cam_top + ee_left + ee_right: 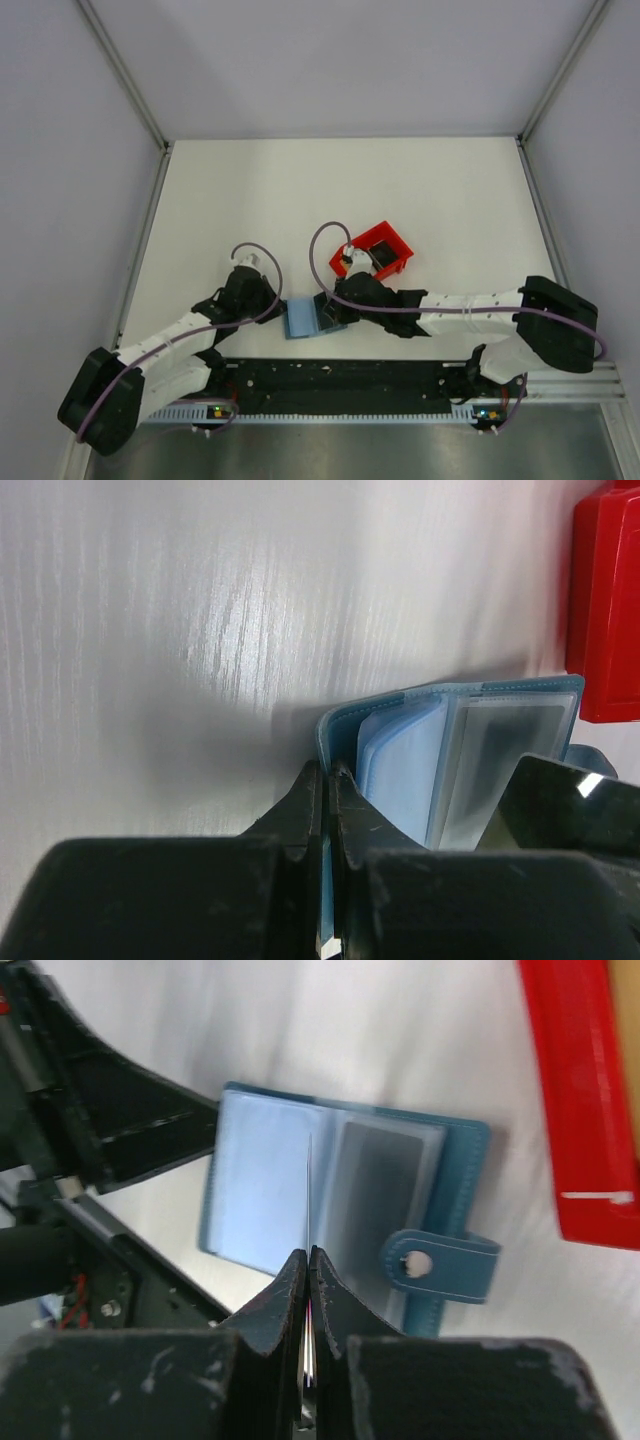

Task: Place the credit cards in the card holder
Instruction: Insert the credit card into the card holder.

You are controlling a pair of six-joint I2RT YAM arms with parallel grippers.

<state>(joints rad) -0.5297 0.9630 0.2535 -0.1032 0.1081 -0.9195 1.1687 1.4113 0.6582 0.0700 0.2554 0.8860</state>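
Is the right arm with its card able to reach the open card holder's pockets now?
Likely yes: the card holder lies open just ahead of the right gripper, and the left gripper clamps only its cover edge.

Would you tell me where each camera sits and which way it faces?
Top: above, behind the robot, facing down at the table; both arms show.
Left wrist: on that arm, looking along the left tool, shut on the holder's cover.
Right wrist: on that arm, looking down past the right tool, shut on a card, at the holder.
Shared: both wrist views show holder and red bin.
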